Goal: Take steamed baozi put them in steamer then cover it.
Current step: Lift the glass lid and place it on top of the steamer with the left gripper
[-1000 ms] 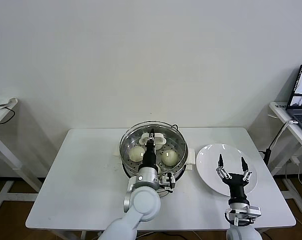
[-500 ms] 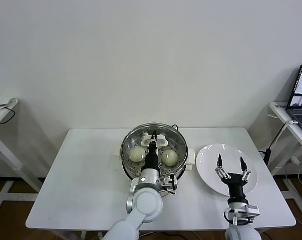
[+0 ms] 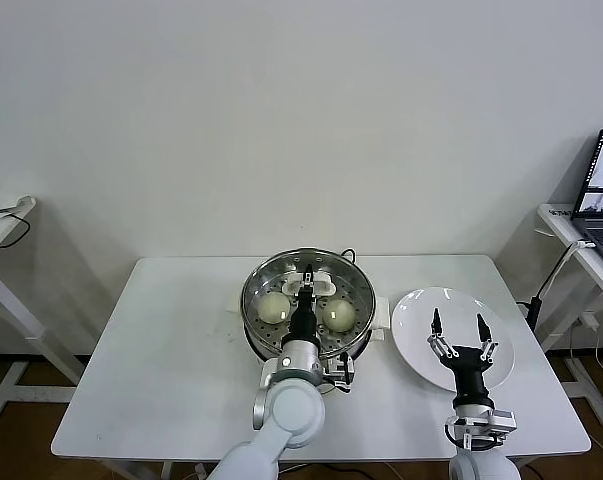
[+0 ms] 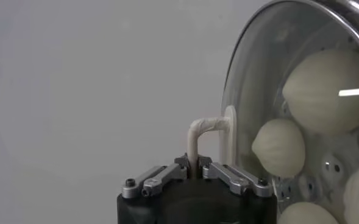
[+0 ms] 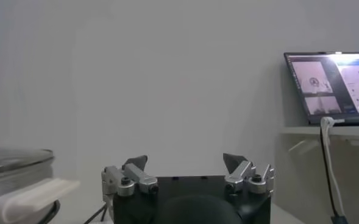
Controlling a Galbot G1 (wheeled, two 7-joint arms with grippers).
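Trouble would come if the left gripper [image 3: 306, 281], pinched narrow on the handle of the cover [image 4: 289, 115] over the steamer [image 3: 308, 302] and its baozi [image 3: 339, 314], let go off-centre, while the right gripper [image 3: 459, 334] waits spread wide above the plate [image 3: 411, 315].

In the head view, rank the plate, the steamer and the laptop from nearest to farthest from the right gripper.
1. The plate: directly under the open right gripper, on the table's right side.
2. The steamer: at the table's centre, to the gripper's left.
3. The laptop: on a separate side table at the far right edge.
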